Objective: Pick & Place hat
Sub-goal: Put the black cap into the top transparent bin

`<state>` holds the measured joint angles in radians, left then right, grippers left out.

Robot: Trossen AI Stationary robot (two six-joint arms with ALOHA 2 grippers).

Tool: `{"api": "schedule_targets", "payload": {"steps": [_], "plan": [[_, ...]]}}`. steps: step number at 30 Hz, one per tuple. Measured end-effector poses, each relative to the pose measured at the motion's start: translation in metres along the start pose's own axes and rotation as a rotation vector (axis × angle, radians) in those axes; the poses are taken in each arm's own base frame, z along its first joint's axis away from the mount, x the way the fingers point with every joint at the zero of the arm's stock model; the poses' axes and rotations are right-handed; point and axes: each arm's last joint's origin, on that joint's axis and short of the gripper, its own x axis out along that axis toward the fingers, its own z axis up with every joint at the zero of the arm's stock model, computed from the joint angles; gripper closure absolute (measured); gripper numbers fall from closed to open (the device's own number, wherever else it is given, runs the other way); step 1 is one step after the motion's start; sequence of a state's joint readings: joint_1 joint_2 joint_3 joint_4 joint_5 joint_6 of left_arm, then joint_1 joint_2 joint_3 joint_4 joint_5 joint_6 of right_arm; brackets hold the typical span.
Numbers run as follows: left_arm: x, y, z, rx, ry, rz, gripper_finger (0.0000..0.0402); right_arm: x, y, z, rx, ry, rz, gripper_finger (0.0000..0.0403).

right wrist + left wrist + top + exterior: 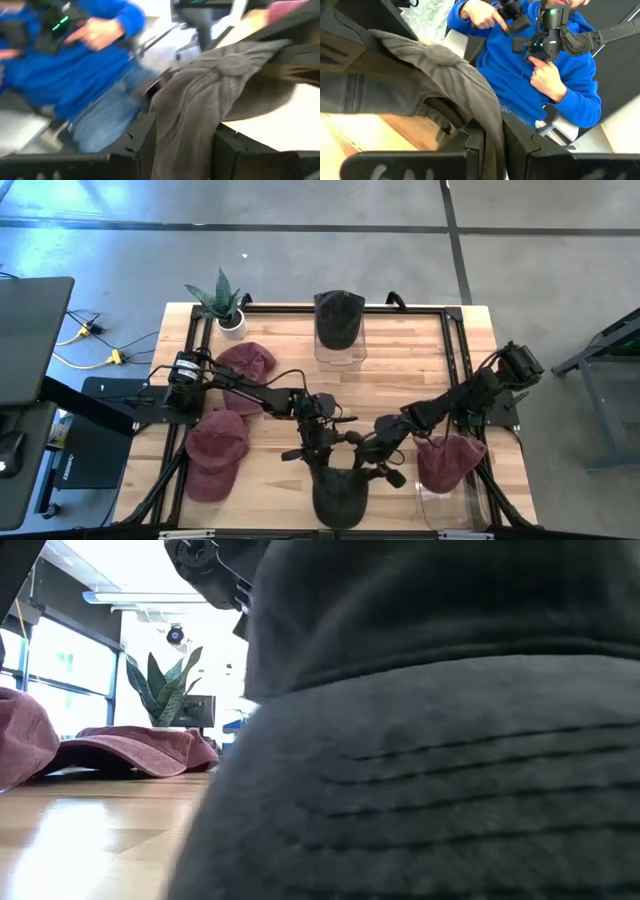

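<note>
A dark grey hat (340, 495) sits at the middle of the table's near edge and fills most of the low view (430, 780). Both grippers are at its far side: my left gripper (322, 448) comes from the left, my right gripper (378, 455) from the right. In the wrist views the grey cloth (470, 85) (210, 85) runs up from between each pair of fingers. Whether the hat's underside rests on the table is hidden. My left gripper pinches a bunched fold of the hat's crown cloth (492, 132) between its two fingers, on the hat's far left side. It comes nearly level, slanting from the table's left and far side. The cloth drapes away beyond the fingers. My right gripper has another gathered fold of the crown cloth (187, 137) between its two part-open fingers, on the hat's far right side. It comes slanting slightly downward from the table's right. The cloth hangs in loose folds past the fingers.
A second dark hat (340, 318) sits on a clear stand at the far middle. Two maroon hats (247, 365) (215, 452) lie at the left, and one (448, 462) sits at a clear container near right. A potted plant (222, 302) stands at the far left. A person in blue (535, 75) sits off the table's near side.
</note>
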<state>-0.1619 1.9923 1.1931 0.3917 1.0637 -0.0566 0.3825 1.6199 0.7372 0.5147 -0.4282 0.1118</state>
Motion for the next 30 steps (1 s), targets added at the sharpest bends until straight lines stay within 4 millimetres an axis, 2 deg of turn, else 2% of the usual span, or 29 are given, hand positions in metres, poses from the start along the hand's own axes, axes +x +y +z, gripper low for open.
{"api": "schedule_targets", "payload": {"steps": [6,11,19,22,26,30], "plan": [[0.000,0.001,0.000,-0.001,-0.002,0.024,0.0354,0.000,-0.006,0.002,0.103,-0.047,-0.184,0.0272],[-0.002,0.004,0.000,-0.050,-0.007,0.096,0.0354,0.000,-0.006,0.003,0.106,-0.062,-0.196,0.0267],[-0.008,0.010,-0.002,-0.110,-0.009,0.199,0.0354,0.000,-0.004,0.006,0.126,-0.088,-0.154,0.0193],[-0.010,0.011,-0.002,-0.120,-0.014,0.217,0.0354,0.000,-0.006,0.006,0.150,-0.098,-0.197,0.0181],[-0.013,0.013,-0.002,-0.143,-0.019,0.236,0.0354,0.000,-0.007,0.006,0.168,-0.107,-0.243,0.0191],[-0.014,0.014,-0.003,-0.155,-0.017,0.241,0.0354,-0.001,-0.009,0.004,0.190,-0.108,-0.315,0.0233]]}}
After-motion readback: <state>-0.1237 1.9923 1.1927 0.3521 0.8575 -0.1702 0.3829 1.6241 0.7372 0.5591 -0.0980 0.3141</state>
